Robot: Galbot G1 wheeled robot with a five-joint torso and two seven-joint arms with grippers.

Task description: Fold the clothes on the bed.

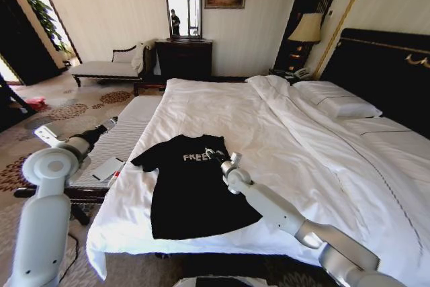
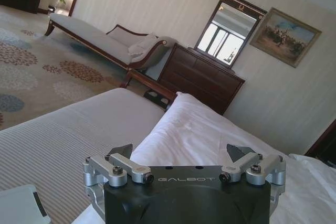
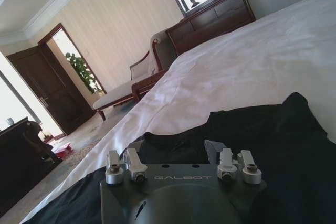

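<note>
The black T-shirt (image 1: 189, 189) is lying spread flat, chest up, on the near left part of the bed (image 1: 282, 126), with its hem toward the near edge and its collar pointing toward the dresser (image 1: 383, 72); the white "FREE" lettering is partly showing beside the right arm. The right gripper (image 1: 216, 154) is reaching across the bed from the near right and is sitting over the shirt's chest, just by the collar, at the end of the lettering. In the right wrist view the right gripper (image 3: 175, 148) is hanging low over the black fabric (image 3: 273, 145) with its fingers (image 3: 212, 149) spread apart and nothing between them; whether the tips are touching the cloth cannot be told. The left gripper (image 1: 107, 126) is hovering off the left side of the bed, above the grey striped bench (image 1: 124, 136), well apart from the shirt. In the left wrist view the left gripper (image 2: 181, 153) is showing its two fingers (image 2: 122, 150) released and wide apart, holding nothing, with the striped bench and the white duvet edge (image 2: 199, 124) below and ahead. A small flat white object (image 1: 107, 169) is resting on the bench near the left arm.
</note>
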